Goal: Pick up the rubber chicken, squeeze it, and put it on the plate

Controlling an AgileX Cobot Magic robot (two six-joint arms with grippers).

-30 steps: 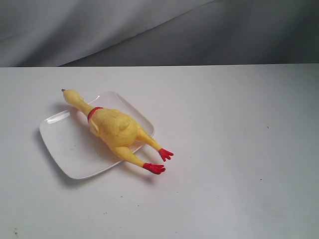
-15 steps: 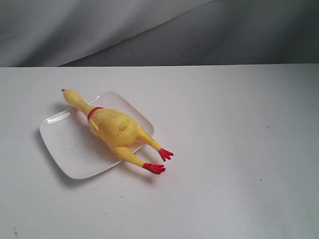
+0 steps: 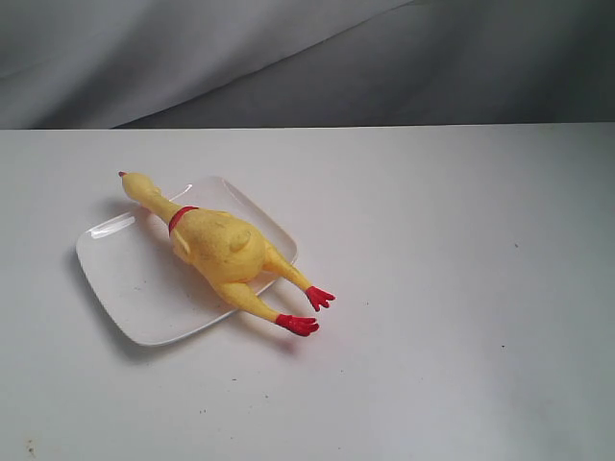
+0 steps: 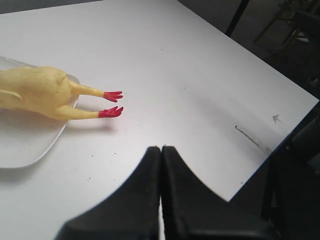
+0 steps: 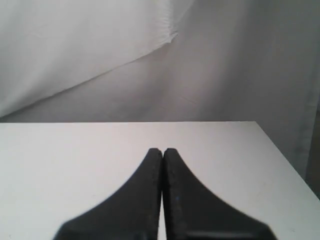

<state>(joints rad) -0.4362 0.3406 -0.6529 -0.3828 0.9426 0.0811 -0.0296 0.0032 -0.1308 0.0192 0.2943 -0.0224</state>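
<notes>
Found long yellow bumpy rubber chicken (image 3: 223, 248) lying diagonally across glossy white square plate (image 3: 135, 288), toward left edge of white counter (image 3: 432, 288); head and red feet overhanging, judged too long to fit. Noted left claw (image 4: 161, 150) and right claw (image 5: 163, 151) pressed together, empty, well clear. Judged placed.

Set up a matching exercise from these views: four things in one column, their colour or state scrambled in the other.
Column A
1 rubber chicken
2 plate
3 chicken's feet
4 left pincer

Column B
a white, square
b shut, holding nothing
c yellow, lying across the plate
d red, beyond the plate's rim

Pairs: 1-c, 2-a, 3-d, 4-b
</notes>
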